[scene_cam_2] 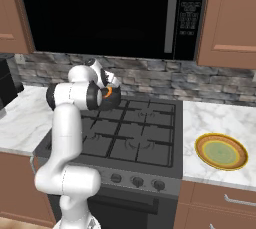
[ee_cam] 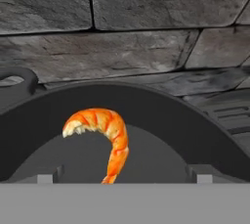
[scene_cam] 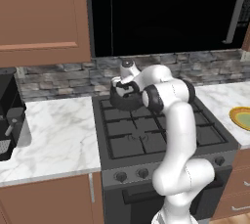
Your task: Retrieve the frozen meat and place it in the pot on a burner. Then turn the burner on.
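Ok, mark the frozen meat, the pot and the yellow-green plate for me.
frozen meat [ee_cam: 111, 135], hand view, on the curved orange body.
pot [ee_cam: 161, 120], hand view, on the dark inner wall.
plate [scene_cam_2: 221, 151], right base view, on its green centre.

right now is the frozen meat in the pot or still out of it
In the pot. In the hand view the frozen meat lies inside the pot, the dark rim curving around it; the right base view shows orange at the pot's mouth.
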